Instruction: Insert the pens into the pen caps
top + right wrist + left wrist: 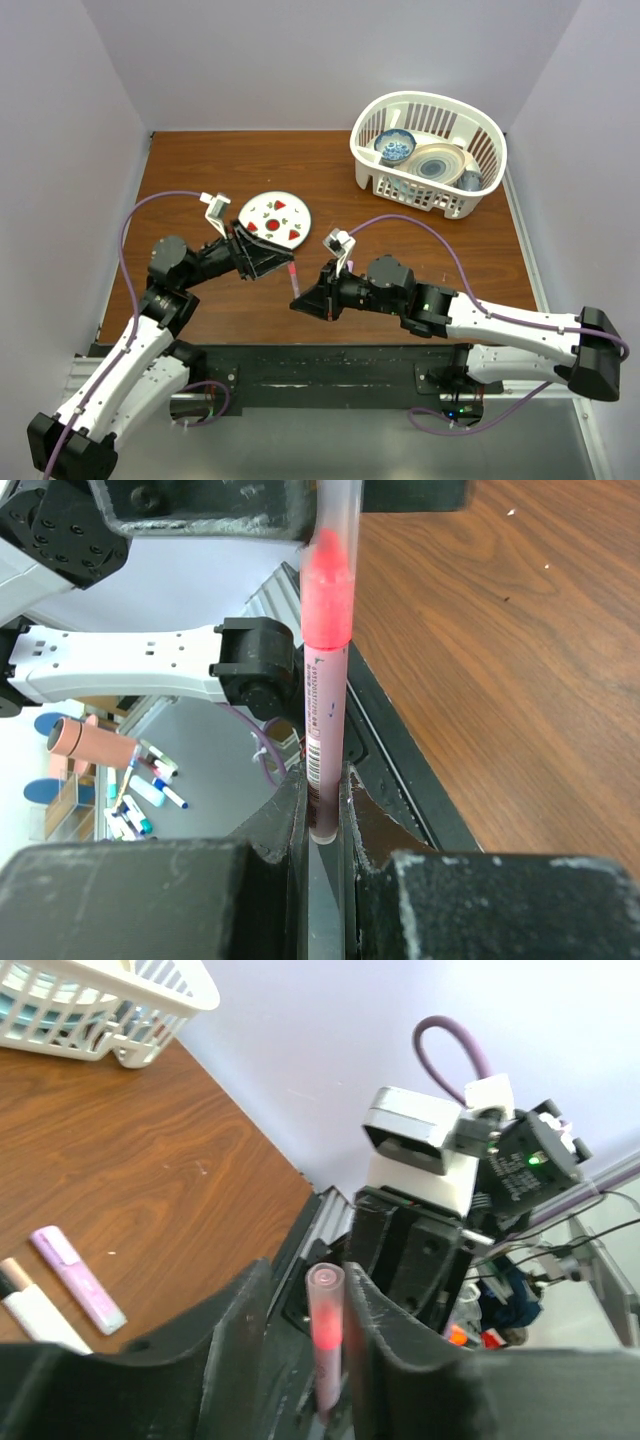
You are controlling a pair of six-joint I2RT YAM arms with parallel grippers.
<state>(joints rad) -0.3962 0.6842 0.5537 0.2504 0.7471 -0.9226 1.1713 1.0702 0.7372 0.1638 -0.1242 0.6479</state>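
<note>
- Brown wood table, plain white walls. White basket of dishes at the far right, round plate near the middle.
- Both arms meet in front of the plate, above the table.
- Right tool is closed tight on the lower barrel of the dark reddish pen, tip pointing toward the other arm.
- Left tool is closing around the clear cap, with its open end facing the pen.
- Pen and cap are in line. The tip looks already inside the cap, with red showing through the plastic. How fully it is seated, I can't tell.
- One part per arm once the left tool has closed, so they can push against each other along one axis.
- Pale pink pen and white pen lie side by side on the table, uncapped work likely left.
- Risk: a slight tilt jams the cap.
</note>
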